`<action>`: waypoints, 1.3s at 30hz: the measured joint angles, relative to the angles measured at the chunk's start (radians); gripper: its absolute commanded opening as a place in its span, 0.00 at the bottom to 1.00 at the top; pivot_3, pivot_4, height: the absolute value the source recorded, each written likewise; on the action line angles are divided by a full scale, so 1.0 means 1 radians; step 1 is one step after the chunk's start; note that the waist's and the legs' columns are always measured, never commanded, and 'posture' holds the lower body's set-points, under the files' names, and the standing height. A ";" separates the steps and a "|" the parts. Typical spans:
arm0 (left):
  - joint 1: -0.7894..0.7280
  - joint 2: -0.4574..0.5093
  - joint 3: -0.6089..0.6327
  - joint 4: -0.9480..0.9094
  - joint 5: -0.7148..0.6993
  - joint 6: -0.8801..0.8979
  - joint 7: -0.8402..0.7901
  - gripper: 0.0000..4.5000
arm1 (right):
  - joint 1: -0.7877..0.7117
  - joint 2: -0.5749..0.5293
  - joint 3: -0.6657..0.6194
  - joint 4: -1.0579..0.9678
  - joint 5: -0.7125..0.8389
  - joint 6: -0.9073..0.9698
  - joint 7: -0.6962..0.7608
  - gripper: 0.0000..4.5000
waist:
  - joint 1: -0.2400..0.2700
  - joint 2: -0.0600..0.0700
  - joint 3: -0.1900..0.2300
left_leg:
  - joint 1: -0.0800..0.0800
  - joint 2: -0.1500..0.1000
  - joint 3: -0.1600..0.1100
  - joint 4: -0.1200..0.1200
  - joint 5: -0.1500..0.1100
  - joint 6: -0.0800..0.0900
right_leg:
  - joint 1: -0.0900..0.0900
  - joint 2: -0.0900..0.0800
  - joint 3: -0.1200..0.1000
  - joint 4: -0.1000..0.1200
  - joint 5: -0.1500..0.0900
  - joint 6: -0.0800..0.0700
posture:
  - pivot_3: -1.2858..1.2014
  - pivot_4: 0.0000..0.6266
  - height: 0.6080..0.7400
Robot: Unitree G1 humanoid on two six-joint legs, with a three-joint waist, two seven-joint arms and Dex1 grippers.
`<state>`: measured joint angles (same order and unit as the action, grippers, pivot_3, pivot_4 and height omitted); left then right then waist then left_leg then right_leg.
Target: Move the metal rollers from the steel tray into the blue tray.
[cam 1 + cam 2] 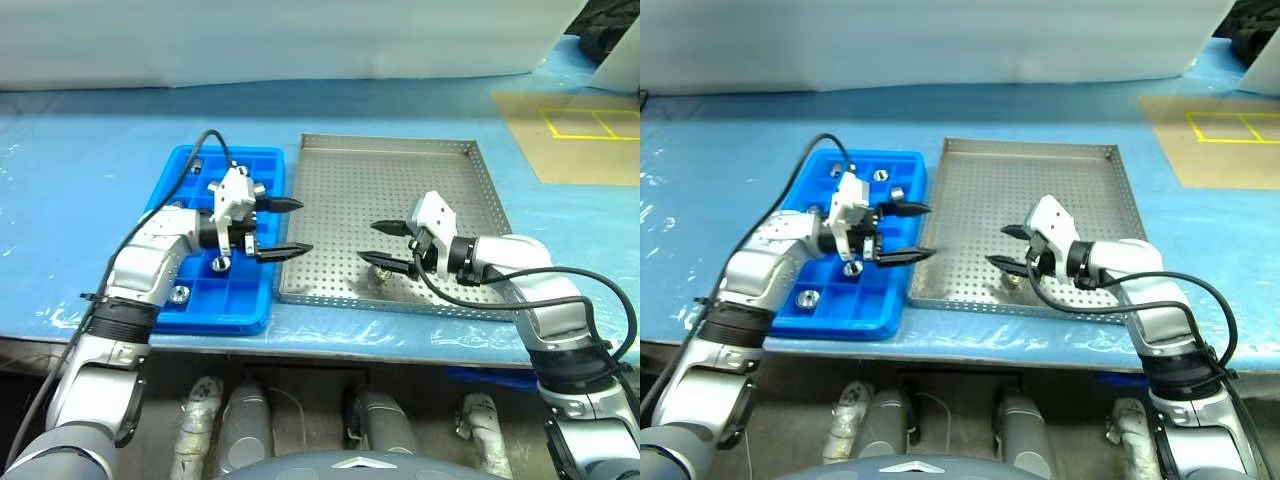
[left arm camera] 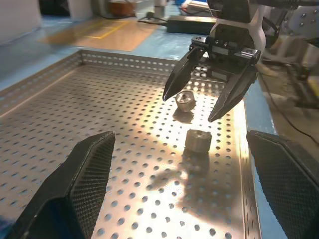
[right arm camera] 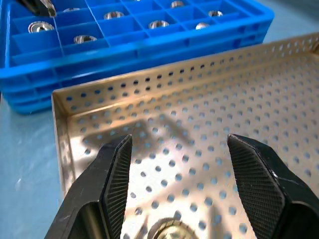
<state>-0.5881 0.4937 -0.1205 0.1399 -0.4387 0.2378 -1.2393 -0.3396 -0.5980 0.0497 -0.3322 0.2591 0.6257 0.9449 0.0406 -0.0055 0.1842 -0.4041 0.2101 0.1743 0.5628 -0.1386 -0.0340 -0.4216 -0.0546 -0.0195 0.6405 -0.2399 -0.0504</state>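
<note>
Only two metal rollers lie loose on the steel tray, close together near its front rim, one just behind the other; the remaining rollers already sit singly in compartments of the blue tray, which stands just beside the steel tray's left rim. Most of the perforated floor is bare, so the middle and far end of the steel tray give free room, bounded by low raised rims on all sides. The right gripper hangs just above the loose rollers with its two black fingers spread and nothing between them; in the right wrist view one roller shows low between the fingertips. The left gripper hovers over the boundary between the two trays, pointing toward the steel tray, fingers wide apart and empty. Both trays rest on a blue-covered table; a tan sheet with yellow lines lies at its far right. No writing can be read.
</note>
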 measured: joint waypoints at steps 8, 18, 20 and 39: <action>-0.022 -0.046 -0.011 0.034 0.020 -0.022 -0.036 0.99 | 0.060 -0.007 0.015 -0.045 0.009 0.043 -0.061 0.69 | -0.020 0.000 0.000 | 0.001 0.000 0.000 0.001 -0.002 0.004 | 0.002 0.000 0.000 0.000 0.000 0.000 | 0.40 0.24 1.00; 0.036 -0.033 -0.010 -0.004 0.027 -0.016 -0.026 0.99 | 0.072 -0.006 0.084 0.117 -0.020 -0.023 -0.071 0.69 | -0.018 0.000 0.000 | 0.001 -0.001 0.000 0.002 -0.003 0.006 | 0.003 -0.001 0.000 0.000 0.000 0.000 | 0.44 0.24 1.00; 0.052 -0.025 -0.008 -0.023 0.027 -0.009 -0.016 0.99 | 0.058 -0.006 0.096 0.151 -0.027 -0.045 -0.065 0.69 | -0.019 0.000 0.000 | 0.002 -0.001 0.000 0.003 -0.003 0.006 | 0.003 -0.001 0.000 0.000 0.000 0.000 | 0.44 0.24 1.00; 0.089 -0.008 0.005 -0.072 0.027 -0.001 0.052 0.99 | -0.006 0.015 0.139 0.319 -0.095 -0.149 -0.042 0.49 | -0.001 0.000 0.000 | 0.003 0.000 0.000 0.003 -0.004 0.006 | 0.005 -0.001 -0.001 0.000 0.000 -0.001 | 0.45 0.24 1.00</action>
<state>-0.4987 0.4860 -0.1153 0.0681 -0.4116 0.2366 -1.1868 -0.3455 -0.5827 0.1883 -0.0134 0.1639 0.4769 0.9025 0.0395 -0.0051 0.1840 -0.4011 0.2096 0.1740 0.5660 -0.1423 -0.0277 -0.4166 -0.0560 -0.0201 0.6407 -0.2399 -0.0510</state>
